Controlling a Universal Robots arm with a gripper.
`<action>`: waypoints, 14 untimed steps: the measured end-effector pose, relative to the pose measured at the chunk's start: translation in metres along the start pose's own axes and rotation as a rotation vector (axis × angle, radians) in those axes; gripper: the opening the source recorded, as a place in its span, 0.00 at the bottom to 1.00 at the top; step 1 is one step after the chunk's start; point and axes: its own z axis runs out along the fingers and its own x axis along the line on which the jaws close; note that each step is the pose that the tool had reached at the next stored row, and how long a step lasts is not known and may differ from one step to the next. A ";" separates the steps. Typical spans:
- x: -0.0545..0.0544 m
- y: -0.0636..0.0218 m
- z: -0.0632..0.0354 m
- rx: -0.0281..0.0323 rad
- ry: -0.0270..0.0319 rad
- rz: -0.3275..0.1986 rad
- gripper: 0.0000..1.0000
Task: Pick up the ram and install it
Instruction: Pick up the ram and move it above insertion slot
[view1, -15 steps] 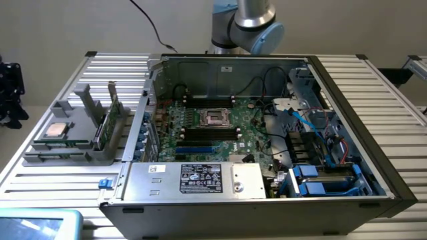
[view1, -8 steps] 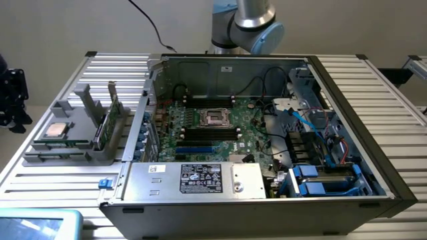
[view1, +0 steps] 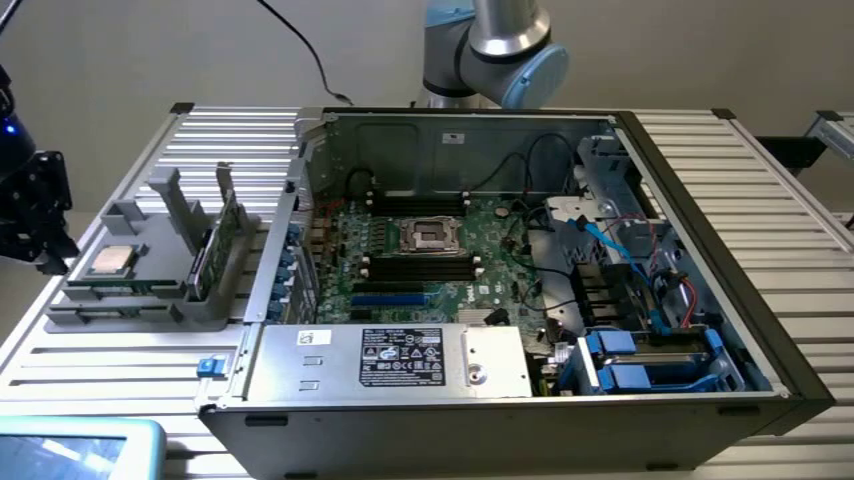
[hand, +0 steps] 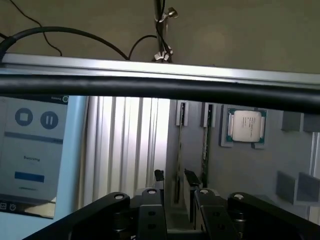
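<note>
Your jaws stand open, empty; descend off-line and they could knock what seems the edge-on ram (hand: 204, 150) askew.

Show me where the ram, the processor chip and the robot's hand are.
ram (view1: 203, 264), exterior view, on the side face of the stick standing on edge.
processor chip (hand: 246, 125), wrist view, on the middle of its silver top.
hand (hand: 174, 176), wrist view, midway between its open fingertips.

The arm (view1: 497, 48) showed a silver-and-blue joint at the top of the exterior view. Its pincer (hand: 175, 176) hung with both black fingers (hand: 192, 177) parted and empty.
</note>
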 end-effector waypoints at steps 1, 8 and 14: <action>-0.001 -0.0013 0.0017 0.0000 0.0001 -0.002 0.29; -0.011 -0.0076 0.0138 0.0004 0.0011 -0.020 0.29; -0.014 -0.0030 0.0250 0.0040 0.0014 -0.049 0.29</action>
